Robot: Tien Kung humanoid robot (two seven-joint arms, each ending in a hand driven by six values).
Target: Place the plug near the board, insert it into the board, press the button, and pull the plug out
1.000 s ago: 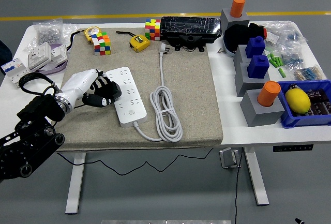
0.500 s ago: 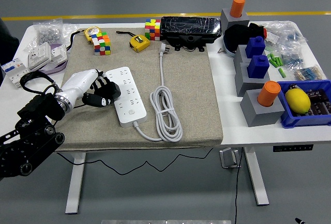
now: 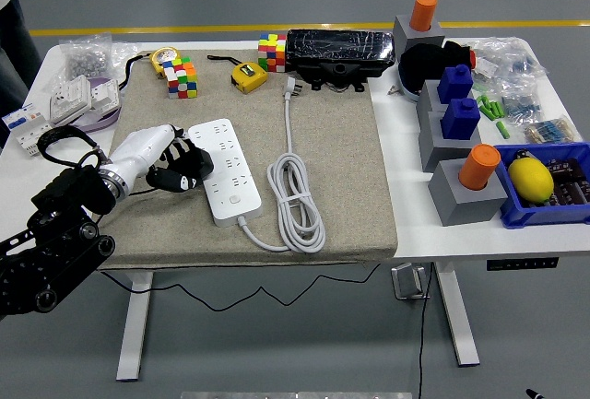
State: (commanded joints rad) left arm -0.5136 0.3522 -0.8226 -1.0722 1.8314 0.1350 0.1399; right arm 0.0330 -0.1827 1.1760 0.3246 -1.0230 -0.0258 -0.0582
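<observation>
A white power strip [image 3: 230,181] lies on the grey mat [image 3: 341,169], left of centre, with its round button [image 3: 234,202] near its front end. Its white cable lies in a coil [image 3: 295,204] to its right and runs back to the white plug [image 3: 289,87], which lies loose at the mat's far edge. My left hand [image 3: 184,170] rests against the strip's left edge. Its black fingers [image 3: 198,161] are loosely bent, touch the strip and grasp a black plug. The right arm is out of view.
Two colour cubes [image 3: 180,77] [image 3: 271,52], a yellow tape measure [image 3: 247,76] and a black box [image 3: 339,52] stand along the mat's back. Grey blocks with orange and blue pegs [image 3: 458,155] and a blue bin [image 3: 544,187] stand at the right. A person [image 3: 11,21] stands at the top left.
My left hand has hardly moved on the strip's left edge. A person has come into view at the top left corner.
</observation>
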